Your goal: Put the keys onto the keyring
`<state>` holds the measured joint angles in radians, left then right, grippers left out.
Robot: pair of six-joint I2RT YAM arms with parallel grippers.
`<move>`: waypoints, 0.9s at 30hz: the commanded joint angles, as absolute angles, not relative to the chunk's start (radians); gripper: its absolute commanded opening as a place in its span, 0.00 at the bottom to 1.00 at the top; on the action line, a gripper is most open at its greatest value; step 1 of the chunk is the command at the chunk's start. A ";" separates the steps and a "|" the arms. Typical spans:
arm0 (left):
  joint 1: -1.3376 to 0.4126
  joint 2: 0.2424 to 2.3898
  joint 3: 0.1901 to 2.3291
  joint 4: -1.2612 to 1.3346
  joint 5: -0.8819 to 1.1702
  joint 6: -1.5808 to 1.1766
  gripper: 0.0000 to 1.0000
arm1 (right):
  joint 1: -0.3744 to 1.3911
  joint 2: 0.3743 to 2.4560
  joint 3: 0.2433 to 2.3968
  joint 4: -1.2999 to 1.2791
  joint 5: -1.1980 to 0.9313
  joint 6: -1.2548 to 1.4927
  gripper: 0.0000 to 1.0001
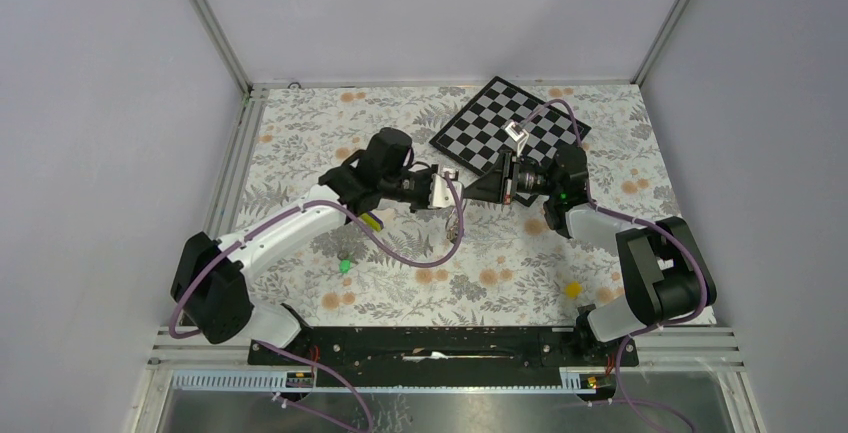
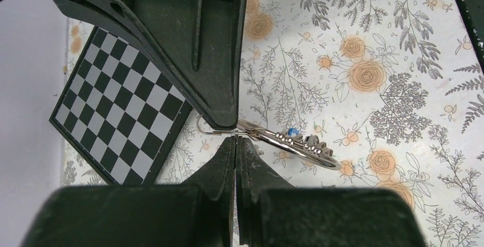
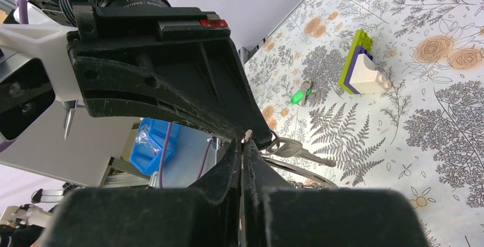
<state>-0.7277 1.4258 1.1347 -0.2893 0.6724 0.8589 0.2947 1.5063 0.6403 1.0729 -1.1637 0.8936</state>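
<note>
My two grippers meet tip to tip above the middle of the table. The left gripper (image 1: 446,193) (image 2: 236,138) is shut on a thin wire end of the silver keyring (image 2: 319,158). The right gripper (image 1: 472,191) (image 3: 244,142) is shut on the same ring at its rim. Keys hang on the ring: one with a blue head (image 2: 293,131), one with a black head (image 2: 313,142). A plain metal key (image 3: 299,151) also hangs by the tips. The green key (image 1: 345,265) (image 3: 296,96) lies loose on the table.
A checkerboard (image 1: 510,128) (image 2: 120,121) lies at the back. The yellow-white-purple wedge block (image 1: 372,220) (image 3: 362,67) sits under the left arm. A small yellow cube (image 1: 572,290) lies front right. Purple cables loop below the left wrist.
</note>
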 commanded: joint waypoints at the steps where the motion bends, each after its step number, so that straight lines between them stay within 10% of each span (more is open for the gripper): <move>1: -0.733 1.378 1.123 -0.251 0.686 0.887 0.00 | 0.303 1.475 0.684 1.066 -1.175 0.850 0.00; 27: -0.733 1.395 1.146 -0.252 0.703 0.874 0.00 | 0.298 1.503 0.684 1.045 -1.185 0.829 0.00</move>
